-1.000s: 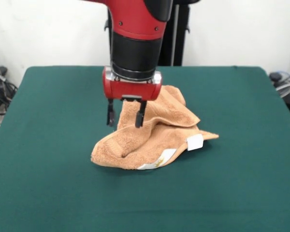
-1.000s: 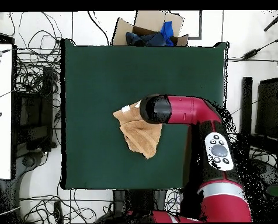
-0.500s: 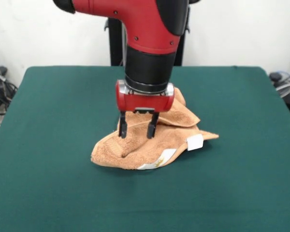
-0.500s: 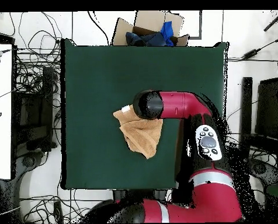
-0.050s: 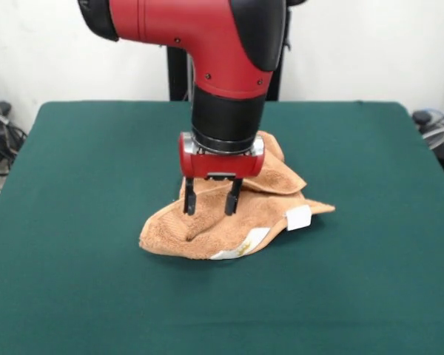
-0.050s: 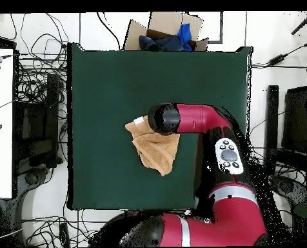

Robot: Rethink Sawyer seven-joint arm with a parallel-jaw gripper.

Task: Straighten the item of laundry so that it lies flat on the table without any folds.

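We see an orange-tan terry towel (image 5: 229, 214) lying in a rumpled heap near the middle of the worktop (image 5: 81, 296), its looped pile bunched into several thick folds and ridges. The heap is roughly wedge-shaped in the front view, rounded at its left end and tapering to a point at the right. A white square tag (image 5: 298, 217) sticks out from the right-hand fold, and a white label strip (image 5: 242, 245) runs along the hem at the heap's near edge. The worktop is covered in dark green, felt-like cloth, matte and smooth, and it spreads much wider than the towel on every side.

The red and black arm (image 5: 229, 66) comes straight down over the heap, ending in a glossy red collar above the hand (image 5: 210, 203). We can make out two slim dark fingers (image 5: 189, 201) spread apart with a clear gap between them, gripping nothing; their tips are still in the air a little above the cloth.

From overhead, the arm's rounded black end covers the hand entirely and hides part of the towel. The rear of the heap is likewise screened by the arm in the front view. Past the worktop's edge in the overhead view lies a cardboard box (image 6: 157, 29) holding something blue, amid tangled cables (image 6: 37, 77) on the floor.
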